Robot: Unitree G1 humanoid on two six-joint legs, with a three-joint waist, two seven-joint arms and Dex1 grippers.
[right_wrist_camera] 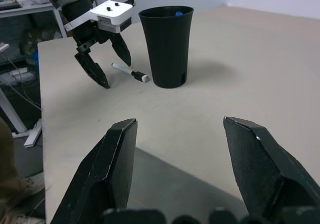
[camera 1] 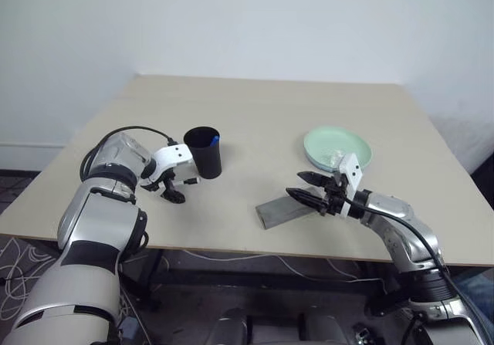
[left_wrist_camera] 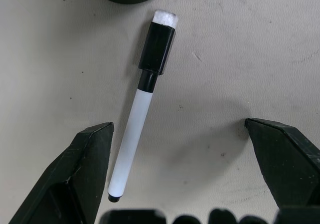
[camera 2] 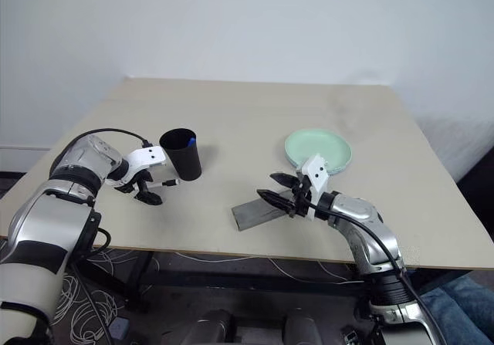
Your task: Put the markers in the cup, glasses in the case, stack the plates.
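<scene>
Black fingers of our left gripper [left_wrist_camera: 180, 169] stand spread wide, pointing down over a white marker [left_wrist_camera: 141, 118] with a black cap that lies flat on the table [camera 1: 262, 121], between the fingers but touching neither. It lies just beside the black cup [camera 1: 204, 152], which holds a blue-capped marker [camera 1: 214, 139]. Our right gripper [right_wrist_camera: 182, 164] also stands open and empty, level over the grey case [camera 1: 287, 210] near the front edge. Behind it sits the mint green plate [camera 1: 337, 146] atop the blue one

beige table [camera 1: 255, 121], cup [camera 1: 204, 152], marker [left_wrist_camera: 140, 119], case [camera 1: 282, 210], perhaps stacked plates [camera 1: 337, 146]
</scene>
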